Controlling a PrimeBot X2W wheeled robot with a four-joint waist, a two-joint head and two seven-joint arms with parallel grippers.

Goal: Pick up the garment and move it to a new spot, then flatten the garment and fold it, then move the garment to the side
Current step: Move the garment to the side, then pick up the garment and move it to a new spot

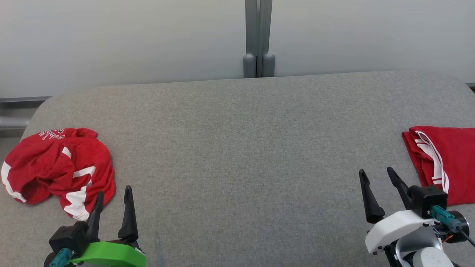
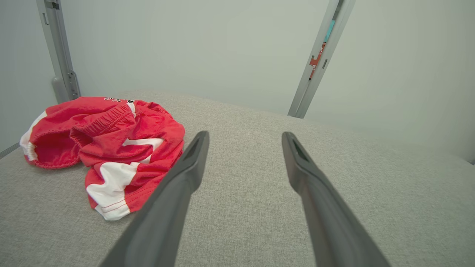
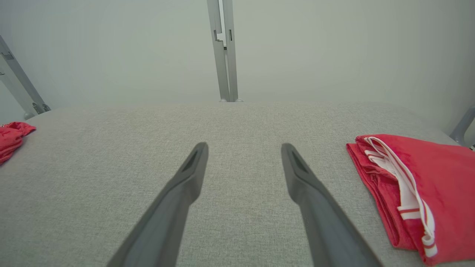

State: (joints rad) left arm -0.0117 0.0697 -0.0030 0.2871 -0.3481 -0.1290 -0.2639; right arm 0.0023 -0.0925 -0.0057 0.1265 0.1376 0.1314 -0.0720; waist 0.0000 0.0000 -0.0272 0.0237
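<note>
**Both claws wide and empty; crumpled shorts at table's left, close by the left claw**

Nearest us, the left gripper [image 1: 113,190] stands over the near left of the table. Its two dark fingers are spread wide with nothing between them. The right gripper [image 1: 376,170] stands at the near right, spread equally wide and holding nothing. Both wrist views show plain cloth between the fingers.

Just beyond and to the left of the left gripper lie the crumpled red shorts [image 1: 55,167]. They have white panels, a bunched elastic waistband and white lettering along the far side. They sit in a heap on the grey fabric table top [image 1: 241,148], close to its left edge. In the head view the left gripper's outer finger crosses the heap's near hem. We cannot tell whether it touches.

Just to the right of the right gripper lies a folded red garment [image 1: 451,163] with white stripes. It lies flat at the table's right side, runs out past the head view's right border, and is apart from the nearer finger.

Between the two garments the table top offers the widest open room, from near edge to far edge. The far corners are rounded, and the left corner curves round close behind the shorts.

Beyond the far edge a grey upright post [image 1: 258,37] stands at the middle, with pale wall panels [image 1: 122,40] on either side.
</note>
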